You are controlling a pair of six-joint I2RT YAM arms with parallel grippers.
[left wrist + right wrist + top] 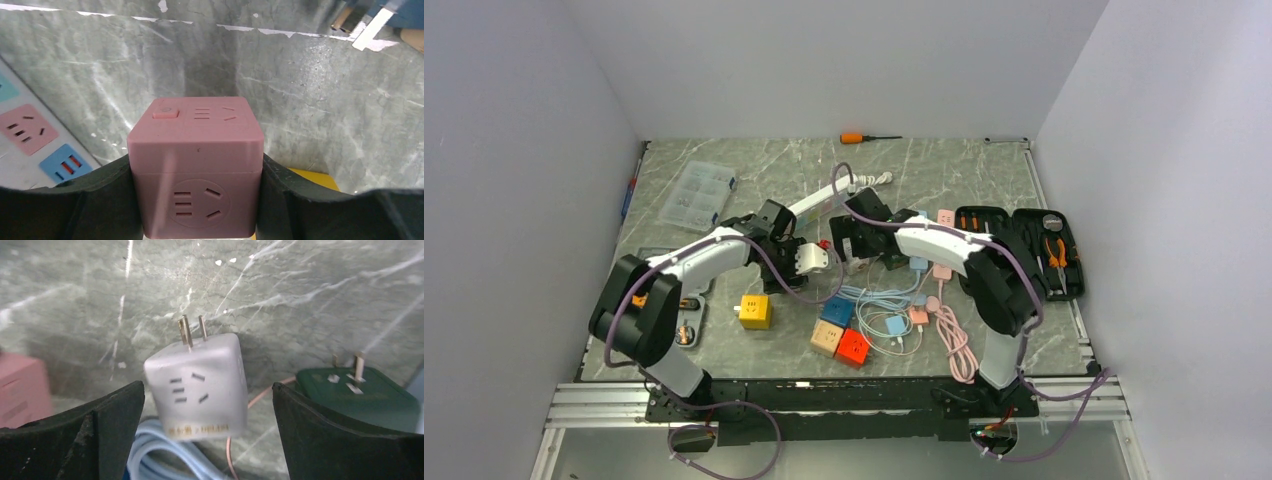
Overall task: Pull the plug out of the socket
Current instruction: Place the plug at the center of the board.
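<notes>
Marbled grey tabletop below: left gripper clamps the pink cube socket; right gripper gapes wide around the white plug, prongs bare, apart from the socket, so pulling looks done and little remains

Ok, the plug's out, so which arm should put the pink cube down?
Left, probably: the left gripper is shut on the pink cube. The right gripper is open, the white plug loose between its fingers.

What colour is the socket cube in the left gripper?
The socket cube is pink; the left wrist view shows it best.
</notes>
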